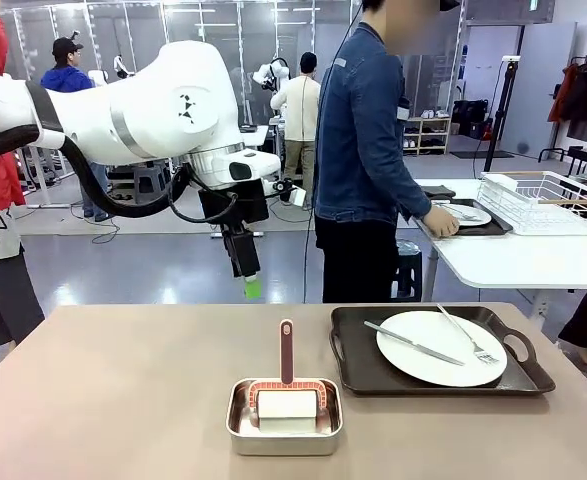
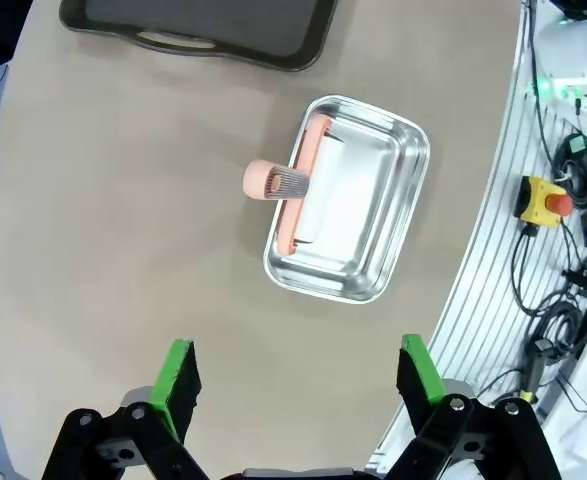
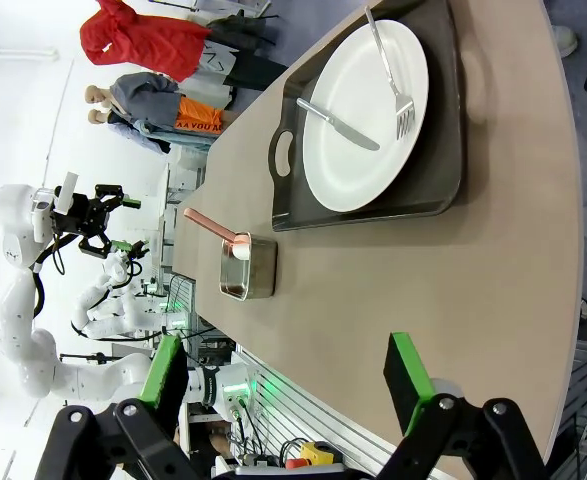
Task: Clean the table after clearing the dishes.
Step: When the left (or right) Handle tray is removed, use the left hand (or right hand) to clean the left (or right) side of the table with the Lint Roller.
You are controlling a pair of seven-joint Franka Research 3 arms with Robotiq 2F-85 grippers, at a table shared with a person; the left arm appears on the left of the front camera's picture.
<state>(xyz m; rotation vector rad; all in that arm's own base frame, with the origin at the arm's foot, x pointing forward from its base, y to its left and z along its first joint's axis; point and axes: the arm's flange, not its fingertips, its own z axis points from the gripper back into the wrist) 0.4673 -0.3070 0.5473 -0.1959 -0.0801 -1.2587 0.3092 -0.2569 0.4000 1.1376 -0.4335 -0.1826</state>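
Observation:
On the beige table (image 1: 123, 400), at the right, a dark tray (image 1: 358, 372) holds a white plate (image 1: 435, 352) with a knife (image 1: 413, 343) and a fork (image 1: 468, 335). My left gripper (image 1: 250, 285) hangs open above the table's far middle. Below it, in the left wrist view, lies the table (image 2: 103, 230), and its fingers (image 2: 178, 375) stand wide apart with nothing between them. The right gripper (image 3: 283, 380) is open too, high above the table's right end (image 3: 453, 300), looking at the plate (image 3: 363, 115). The person's hand rests on a second tray with a plate (image 1: 470, 215) on the white side table.
A small steel pan (image 1: 284, 418) (image 2: 348, 200) (image 3: 248, 265) holding a pink-handled scrubber (image 1: 287, 352) sits near the front middle of the table. A white wire rack (image 1: 543, 200) stands on the side table at the right. The person stands behind the table's far edge.

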